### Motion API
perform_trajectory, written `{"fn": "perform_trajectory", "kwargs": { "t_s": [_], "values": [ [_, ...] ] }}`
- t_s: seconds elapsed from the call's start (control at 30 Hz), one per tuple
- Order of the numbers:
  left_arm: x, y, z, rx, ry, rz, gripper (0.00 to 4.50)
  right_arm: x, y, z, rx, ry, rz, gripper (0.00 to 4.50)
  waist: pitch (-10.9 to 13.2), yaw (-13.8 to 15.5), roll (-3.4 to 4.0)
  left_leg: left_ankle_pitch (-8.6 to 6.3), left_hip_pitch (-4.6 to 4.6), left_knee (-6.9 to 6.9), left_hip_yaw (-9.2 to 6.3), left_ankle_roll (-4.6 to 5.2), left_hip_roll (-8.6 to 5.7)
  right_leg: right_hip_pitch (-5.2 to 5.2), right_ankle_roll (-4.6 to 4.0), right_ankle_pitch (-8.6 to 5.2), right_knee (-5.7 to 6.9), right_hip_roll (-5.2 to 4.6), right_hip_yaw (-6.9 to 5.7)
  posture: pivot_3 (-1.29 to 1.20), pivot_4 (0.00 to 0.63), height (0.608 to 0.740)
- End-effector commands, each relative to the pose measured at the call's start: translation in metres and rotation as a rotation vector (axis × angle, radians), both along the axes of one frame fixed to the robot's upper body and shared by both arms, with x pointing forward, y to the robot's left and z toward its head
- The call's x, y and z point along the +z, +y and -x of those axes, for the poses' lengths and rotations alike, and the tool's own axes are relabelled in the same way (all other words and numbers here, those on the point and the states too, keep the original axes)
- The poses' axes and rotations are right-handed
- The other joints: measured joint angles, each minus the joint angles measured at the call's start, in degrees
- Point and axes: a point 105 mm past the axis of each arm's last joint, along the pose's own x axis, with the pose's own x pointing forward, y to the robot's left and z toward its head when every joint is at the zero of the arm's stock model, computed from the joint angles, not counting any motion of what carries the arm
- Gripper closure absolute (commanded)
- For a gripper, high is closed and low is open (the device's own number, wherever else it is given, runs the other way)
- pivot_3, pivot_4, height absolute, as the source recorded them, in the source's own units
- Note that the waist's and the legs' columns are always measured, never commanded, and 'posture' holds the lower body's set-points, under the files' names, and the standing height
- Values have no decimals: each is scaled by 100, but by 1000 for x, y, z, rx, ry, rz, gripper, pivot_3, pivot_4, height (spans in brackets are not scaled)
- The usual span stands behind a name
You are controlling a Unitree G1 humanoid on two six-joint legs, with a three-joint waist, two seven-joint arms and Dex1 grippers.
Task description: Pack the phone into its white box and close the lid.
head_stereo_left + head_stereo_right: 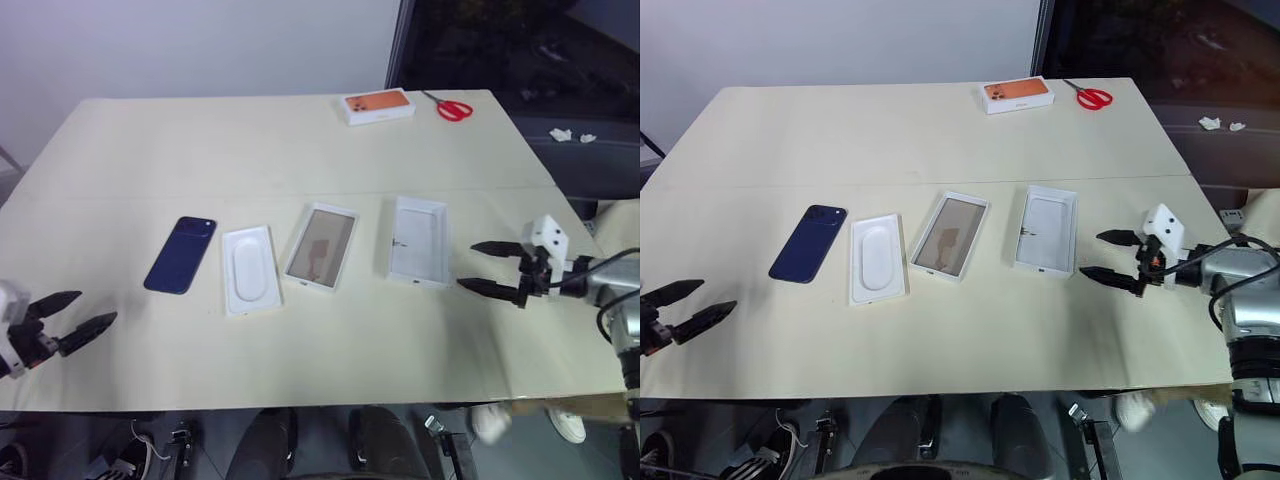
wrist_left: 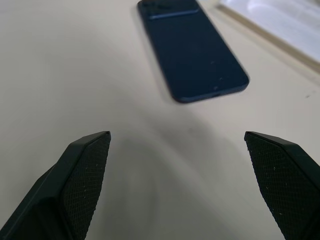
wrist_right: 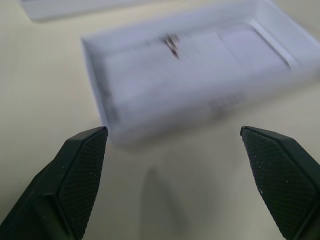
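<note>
Between phone [image 1: 181, 254] and white box [image 1: 321, 246] lies insert [image 1: 249, 269]; scissors [image 1: 452, 107] far.

Glossy navy back of the phone [image 2: 192, 55] gleams on a matt, paper-like cream table [image 1: 300, 150]. Beside the phone, the insert [image 1: 249, 268] looks like smooth white plastic; the white box [image 1: 321, 246] and lid [image 3: 200, 65] appear matt cardboard.

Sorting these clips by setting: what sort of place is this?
Probably an office or lab test area, not a home: a big plain table carries a phone with its unpacked packaging, a closed phone box and scissors lie at the far edge, and shoes sit on the floor below.
</note>
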Motion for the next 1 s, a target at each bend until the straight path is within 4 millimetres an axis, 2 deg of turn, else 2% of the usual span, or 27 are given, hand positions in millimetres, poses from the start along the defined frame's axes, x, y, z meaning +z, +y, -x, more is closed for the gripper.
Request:
{"fn": "perform_trajectory", "kwargs": {
  "t_s": [0.03, 0.13, 0.43, 0.83, 1.0],
  "values": [
    [13, 10, 0, 34, -59, -37, 0, 13, -7, -1, 2, -57, 22, 54, -3, 0, 4, 0, 1, 0, 0, 0, 0, 0, 0, 0, 0, 0, 0, 0, 150, 740],
    [14, 9, -2, 40, -50, -22, 0, 14, -5, -2, 9, -64, 13, 54, -2, 0, 4, 0, 2, 0, 0, 0, 1, 2, 0, 0, 1, 0, 0, 0, 150, 740],
    [31, -5, -16, 3, -97, 7, 0, 24, 5, -12, 17, -128, -7, 54, -2, -2, 4, 0, 2, 0, 0, 0, 1, 2, 1, 1, 0, 0, -1, 0, 150, 740],
    [41, -25, -32, -4, -118, 37, 0, 28, 13, -17, 29, -154, -6, 54, -2, 0, 5, 0, 2, 1, 1, -1, 1, 2, 2, 1, 2, 1, -1, 0, 150, 740],
    [41, -38, -37, -6, -77, 126, 0, 32, 19, -21, 40, -174, 6, 54, -2, -3, 5, 0, 2, 1, 1, -1, 1, 2, 2, 1, 2, 2, 0, 0, 150, 740]
  ]
}}
